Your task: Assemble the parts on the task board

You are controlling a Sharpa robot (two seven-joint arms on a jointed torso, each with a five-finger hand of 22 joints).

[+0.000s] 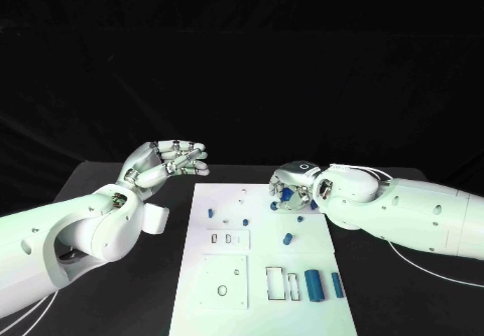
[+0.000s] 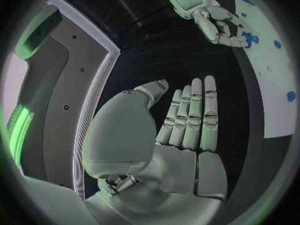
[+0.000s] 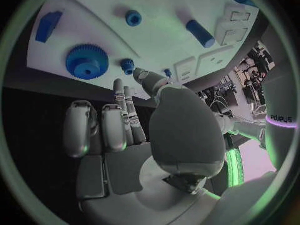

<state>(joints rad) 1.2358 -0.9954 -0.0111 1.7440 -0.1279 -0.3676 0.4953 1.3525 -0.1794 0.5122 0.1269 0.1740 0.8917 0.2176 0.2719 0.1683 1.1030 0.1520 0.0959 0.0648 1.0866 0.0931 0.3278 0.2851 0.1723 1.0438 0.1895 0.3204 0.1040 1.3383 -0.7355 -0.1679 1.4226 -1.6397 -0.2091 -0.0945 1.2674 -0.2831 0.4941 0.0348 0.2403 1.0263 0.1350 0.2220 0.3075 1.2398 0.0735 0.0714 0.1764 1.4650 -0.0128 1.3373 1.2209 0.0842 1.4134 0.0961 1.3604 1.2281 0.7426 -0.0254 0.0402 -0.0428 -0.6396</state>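
Note:
The white task board (image 1: pixel 260 315) lies in the middle of the table, also seen as task board (image 3: pixel 156 40). Blue parts lie on it: a large gear (image 3: pixel 87 61), a small gear (image 3: pixel 127 65), a short cylinder (image 1: pixel 287 239), two pegs (image 1: pixel 210 211) and two long cylinders (image 1: pixel 314 285) near the front. My right hand (image 1: pixel 292 185) hovers over the board's far right part, its fingertips (image 3: pixel 119 85) just short of the small gear, nothing in its grasp. My left hand (image 1: pixel 166 161) is raised left of the board, palm (image 2: pixel 181 135) bare, fingers straight.
The board has rectangular slots (image 1: pixel 275 282) and a square plate with holes (image 1: pixel 224 280) in its near half. Black table (image 1: pixel 121 308) lies on both sides of the board. A blue block (image 3: pixel 49 26) sits near the board's edge by the large gear.

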